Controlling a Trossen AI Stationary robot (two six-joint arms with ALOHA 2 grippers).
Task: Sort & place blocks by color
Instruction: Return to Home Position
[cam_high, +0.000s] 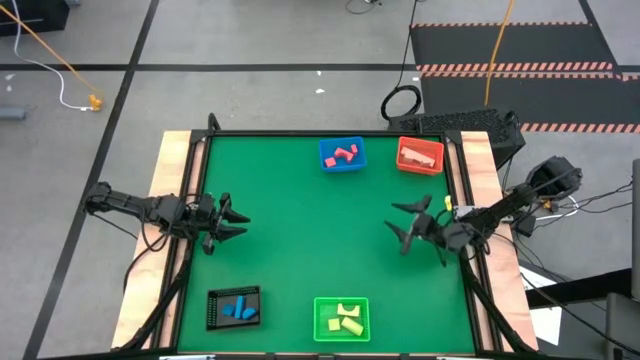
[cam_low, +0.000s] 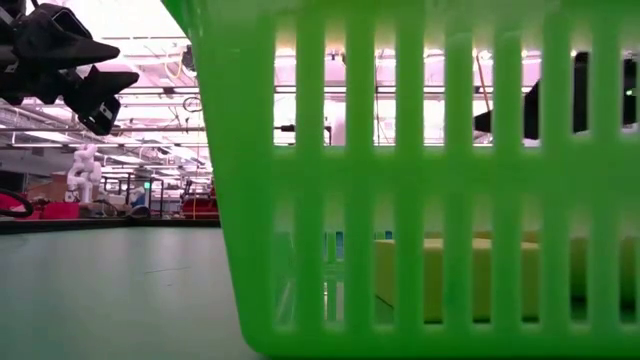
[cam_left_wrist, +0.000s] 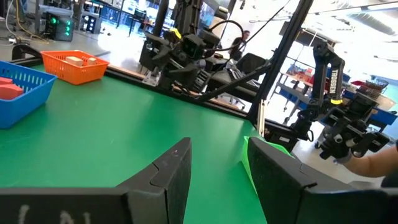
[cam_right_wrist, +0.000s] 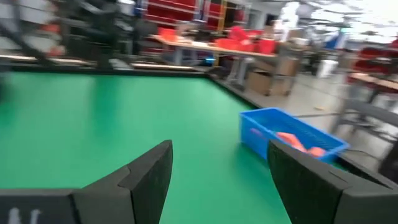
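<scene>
Left gripper (cam_high: 243, 223) is held above the left side of the table (cam_high: 300, 240), fingers spread apart, nothing grasped. Right gripper (cam_high: 393, 220) is held above the right side, likewise spread and empty. The two grippers are pointed toward each other across the green mat.

All visible blocks are lying inside bins, well apart from both grippers. Red/pink blocks (cam_high: 345, 154) are contained in the blue bin (cam_high: 326, 162) at the far edge. A tan block (cam_high: 420, 155) is contained in the orange bin (cam_high: 402, 165), just beside the blue bin and on the right gripper's side of the table. Blue blocks (cam_high: 238, 308) are contained in the black bin (cam_high: 214, 318) at the near edge, on the left gripper's side. Yellow/lime blocks (cam_high: 347, 318) are contained in the green bin (cam_high: 322, 330), at the near edge between the two arms.

In the low view the frame is mostly filled by the green bin's slatted wall, and one yellow block (cam_low: 440, 280) is seen through the slats, resting on the bin floor. The left gripper is shown raised clear of the mat.

In the left wrist view the arm's own fingers (cam_left_wrist: 168, 180) are parted over bare mat, and the blue and orange bins are seen far ahead across the table. In the right wrist view the fingers (cam_right_wrist: 143, 180) are parted too, and the blue bin with its red/pink pieces is seen ahead, not between them.
</scene>
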